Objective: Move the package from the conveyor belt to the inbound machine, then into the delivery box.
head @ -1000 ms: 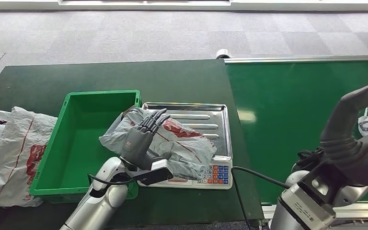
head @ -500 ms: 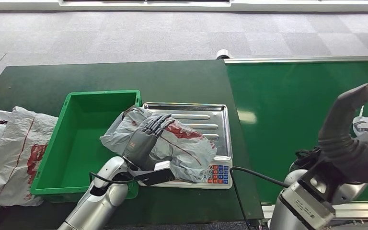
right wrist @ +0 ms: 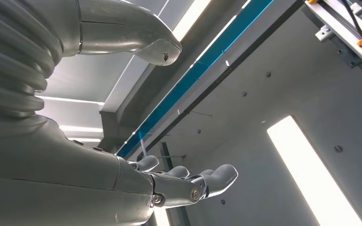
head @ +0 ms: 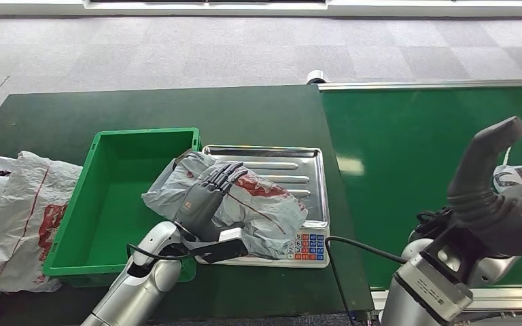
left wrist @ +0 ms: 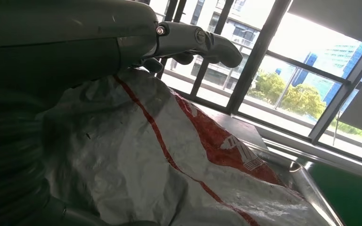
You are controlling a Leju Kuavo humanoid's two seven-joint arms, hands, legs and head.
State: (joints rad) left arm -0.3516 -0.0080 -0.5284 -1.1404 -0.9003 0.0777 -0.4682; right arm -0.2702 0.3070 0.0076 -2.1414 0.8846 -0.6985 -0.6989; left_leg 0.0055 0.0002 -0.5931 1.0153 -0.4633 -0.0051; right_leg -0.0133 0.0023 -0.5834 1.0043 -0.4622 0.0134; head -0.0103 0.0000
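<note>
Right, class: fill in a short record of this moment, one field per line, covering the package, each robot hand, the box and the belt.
package: grey bag with red print, lying on the scale's metal tray, one end over the box rim
left robot hand: resting on the package, fingers spread
right robot hand: raised over the belt, holding nothing
delivery box: green crate, nothing inside
conveyor belt: green, another package at its right edge
</note>
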